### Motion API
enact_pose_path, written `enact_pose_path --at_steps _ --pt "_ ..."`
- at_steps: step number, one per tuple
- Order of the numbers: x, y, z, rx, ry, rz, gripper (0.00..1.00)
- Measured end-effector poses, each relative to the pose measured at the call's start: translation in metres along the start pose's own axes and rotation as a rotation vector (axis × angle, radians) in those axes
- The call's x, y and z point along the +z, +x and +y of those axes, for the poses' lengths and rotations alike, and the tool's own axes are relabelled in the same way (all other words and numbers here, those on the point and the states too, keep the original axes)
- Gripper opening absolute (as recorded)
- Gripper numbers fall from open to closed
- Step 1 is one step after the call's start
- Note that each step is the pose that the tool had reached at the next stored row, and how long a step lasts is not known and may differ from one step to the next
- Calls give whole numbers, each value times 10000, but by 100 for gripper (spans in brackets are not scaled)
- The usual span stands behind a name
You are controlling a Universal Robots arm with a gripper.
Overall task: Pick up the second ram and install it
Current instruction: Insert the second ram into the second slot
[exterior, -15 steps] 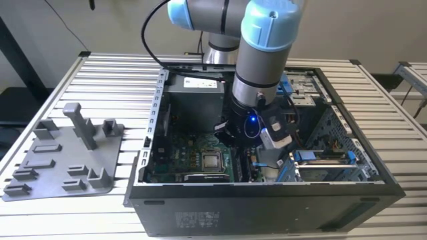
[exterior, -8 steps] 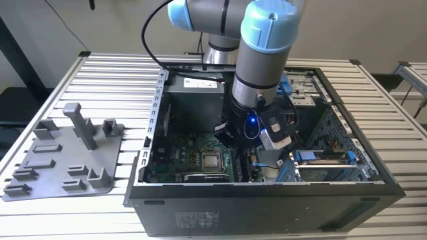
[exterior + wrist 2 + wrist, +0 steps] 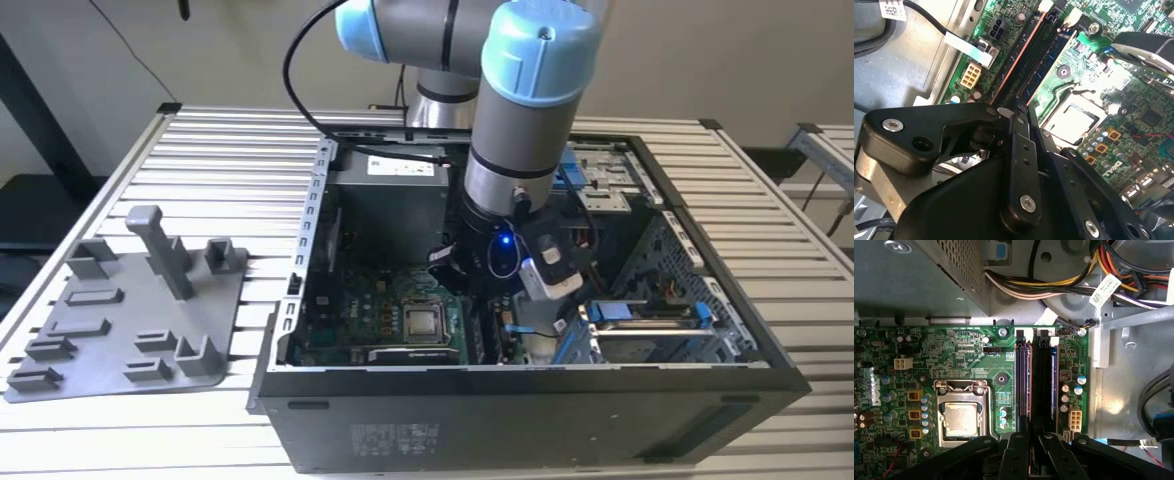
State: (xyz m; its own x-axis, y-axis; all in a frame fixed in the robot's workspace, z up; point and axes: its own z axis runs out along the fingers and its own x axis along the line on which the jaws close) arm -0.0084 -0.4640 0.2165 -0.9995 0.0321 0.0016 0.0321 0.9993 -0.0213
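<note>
Landmark: the CPU socket (image 3: 960,417), a square metal frame on the green motherboard (image 3: 974,355) inside the open computer case (image 3: 534,400).
Gripper: the gripper (image 3: 1029,440) reaches down into the case just beside the CPU socket, over the near end of the memory slots (image 3: 1043,385). In both wrist views its two black fingers (image 3: 1021,150) stand drawn close together, with a thin edge between their tips; what that edge belongs to I cannot tell for sure.
Second ram: a long dark stick with a copper-coloured edge, the second ram (image 3: 1022,382), sits upright in the slot nearest the CPU socket, running straight away from the fingertips. Its near end lies right at the tips; whether they touch or clamp it I cannot tell.
Other slots: on the side of the stick away from the CPU socket run black and blue slots.
Cables: a bundle of coloured wires (image 3: 1064,287) lies beyond the far end of the slots from the CPU socket.
Outside the case: a grey plastic fixture (image 3: 134,310) with an upright post lies on the slatted table (image 3: 227,150), well apart from the CPU socket, on the exterior view's left.
</note>
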Motion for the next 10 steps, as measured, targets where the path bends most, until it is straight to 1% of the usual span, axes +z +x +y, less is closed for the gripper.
enact_pose_path --at_steps 10 --pt "21 0 0 0 1 1 14"
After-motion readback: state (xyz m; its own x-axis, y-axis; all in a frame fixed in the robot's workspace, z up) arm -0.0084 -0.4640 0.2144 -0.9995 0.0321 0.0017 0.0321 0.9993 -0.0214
